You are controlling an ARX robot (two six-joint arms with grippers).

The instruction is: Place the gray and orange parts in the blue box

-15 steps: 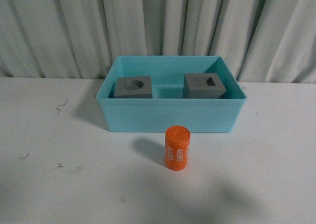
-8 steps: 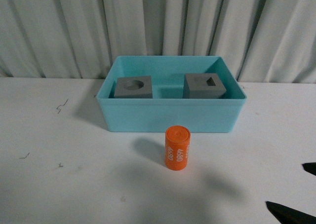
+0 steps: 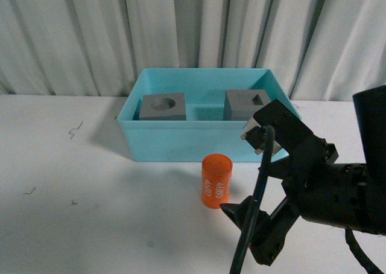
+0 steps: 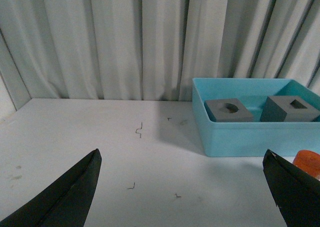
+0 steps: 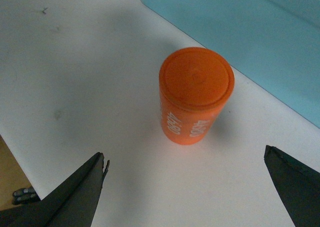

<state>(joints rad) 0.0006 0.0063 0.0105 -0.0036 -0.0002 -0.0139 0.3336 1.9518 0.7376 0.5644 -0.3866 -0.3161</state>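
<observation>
Front view: I see the box (image 3: 181, 142) on the table (image 3: 72, 183), against a curtain (image 3: 90, 38). Both gray cubes rest inside it, well apart: the cube with the round recess (image 3: 163, 107) on the box's left side, the cube with the triangular recess (image 3: 243, 107) on its right side. The cylinder (image 3: 215, 181) stands upright on the table outside the box, just in front of the front wall and not touching it. The right gripper (image 3: 236, 170) is in front of the box, just beside the cylinder on its right. Its jaws are spread wide and hold nothing. Right wrist view: both fingers (image 5: 75, 194) are clear of the cylinder, which stands ahead of the gap between them with the box wall behind it. Left wrist view: the left gripper (image 4: 181, 153) is over bare table to the left of the box. Its jaws are also wide apart and empty.
</observation>
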